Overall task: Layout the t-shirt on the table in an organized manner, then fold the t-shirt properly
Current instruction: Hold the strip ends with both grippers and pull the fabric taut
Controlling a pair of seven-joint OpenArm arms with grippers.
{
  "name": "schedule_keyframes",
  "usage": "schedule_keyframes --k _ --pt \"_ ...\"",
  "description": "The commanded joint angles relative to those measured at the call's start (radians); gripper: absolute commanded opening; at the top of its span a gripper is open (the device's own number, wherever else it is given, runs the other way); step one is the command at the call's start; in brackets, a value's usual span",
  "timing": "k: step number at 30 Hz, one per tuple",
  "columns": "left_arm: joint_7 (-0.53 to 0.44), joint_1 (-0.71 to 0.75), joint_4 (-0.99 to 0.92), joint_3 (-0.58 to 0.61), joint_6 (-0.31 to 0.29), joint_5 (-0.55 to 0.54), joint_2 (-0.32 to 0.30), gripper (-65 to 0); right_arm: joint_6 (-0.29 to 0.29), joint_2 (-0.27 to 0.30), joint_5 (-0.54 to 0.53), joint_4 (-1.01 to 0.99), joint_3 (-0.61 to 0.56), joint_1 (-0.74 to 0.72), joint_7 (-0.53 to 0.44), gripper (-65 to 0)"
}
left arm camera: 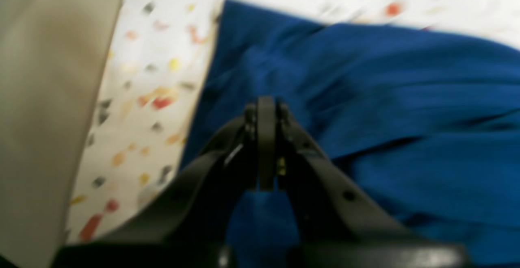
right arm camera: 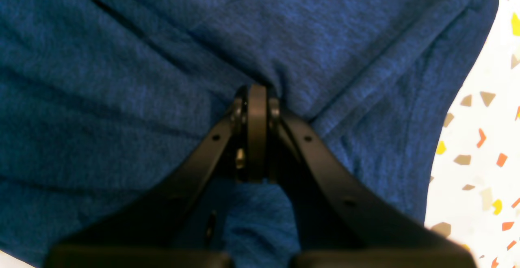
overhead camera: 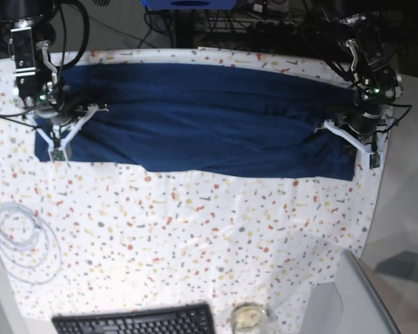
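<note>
Left end effector (left arm camera: 266, 105) shut on nothing above t-shirt, right end effector (right arm camera: 257, 95) clamped on t-shirt (overhead camera: 195, 118), opposite ends

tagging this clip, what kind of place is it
Probably a lab or office workbench: a keyboard at the near edge, a cable tangle behind the table, and a loose cable coil on its speckled cloth.

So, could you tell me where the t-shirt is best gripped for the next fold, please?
Probably at its two near corners. The t-shirt lies as a long band across the far side of the table, and its near edge is free. Each claw, left and right, comes from its own end and nips a corner from above. Only the right is shut on the cloth near there now.
</note>
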State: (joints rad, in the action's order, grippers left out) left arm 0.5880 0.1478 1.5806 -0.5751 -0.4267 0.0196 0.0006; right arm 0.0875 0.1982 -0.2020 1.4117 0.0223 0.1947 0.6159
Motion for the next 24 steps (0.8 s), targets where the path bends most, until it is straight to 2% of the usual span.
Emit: schedule_keyframes --k 1,4,6,7,8,10,15,17,24 --pt "0.023 -0.009 0.040 0.027 -0.005 -0.010 -0.011 -65.0 -0.001 0.010 0.006 0.004 -0.002 -0.005 0.006 -64.8" --pt "0.128 -0.020 0.077 0.131 -0.005 -0.017 -0.040 -40.0 -0.001 0.010 0.006 0.004 -0.002 -0.005 0.008 -64.8" --pt "0.161 -0.043 0.076 0.178 -0.005 -0.019 -0.047 -27.0 -0.001 0.010 0.006 0.004 -0.002 -0.005 0.008 -64.8" --pt "0.175 -0.053 0.068 0.191 -0.005 -0.013 -0.047 -23.9 -0.001 0.010 0.006 0.004 -0.002 -0.005 0.008 -64.8" --pt "0.191 -0.064 0.051 0.198 -0.005 -0.010 -0.047 -23.2 -0.001 0.008 0.006 0.004 -0.002 -0.005 0.008 -64.8" --pt "0.215 -0.084 0.017 0.205 -0.004 -0.010 -0.047 -26.2 -0.001 0.007 0.006 0.004 -0.002 -0.004 0.008 -64.8" --pt "0.217 -0.103 -0.056 0.198 -0.004 -0.010 -0.047 -40.8 -0.001 0.007 0.006 0.004 -0.002 -0.001 0.008 -64.8" --pt "0.215 -0.103 -0.072 0.198 -0.004 -0.010 -0.049 -43.4 -0.001 0.007 0.006 0.004 0.000 -0.001 0.008 -64.8" --pt "0.215 -0.103 -0.084 0.198 -0.004 -0.011 -0.050 -44.4 -0.001 0.007 0.006 0.004 -0.002 0.001 0.008 -64.8"
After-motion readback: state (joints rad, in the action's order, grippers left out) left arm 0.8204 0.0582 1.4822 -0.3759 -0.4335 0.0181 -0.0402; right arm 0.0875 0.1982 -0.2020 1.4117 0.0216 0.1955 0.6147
